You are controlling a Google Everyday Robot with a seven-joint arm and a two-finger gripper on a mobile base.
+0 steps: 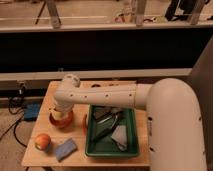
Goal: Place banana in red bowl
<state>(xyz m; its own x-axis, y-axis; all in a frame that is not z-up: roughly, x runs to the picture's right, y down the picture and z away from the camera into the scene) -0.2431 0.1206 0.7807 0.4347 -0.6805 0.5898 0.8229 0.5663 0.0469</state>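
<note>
Where round red bowl [62, 120] gleams, pincer [61, 114] hovers.

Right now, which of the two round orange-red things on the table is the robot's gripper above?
The red bowl near the table's left edge: the gripper hangs directly over it. The other, a round orange fruit, sits apart near the front-left corner, beside a blue sponge.

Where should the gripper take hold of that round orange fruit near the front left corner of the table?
From above, fingers closing across the widest part of the orange fruit: it is round and sits free, with the blue sponge beside it. The gripper is over the red bowl.
</note>
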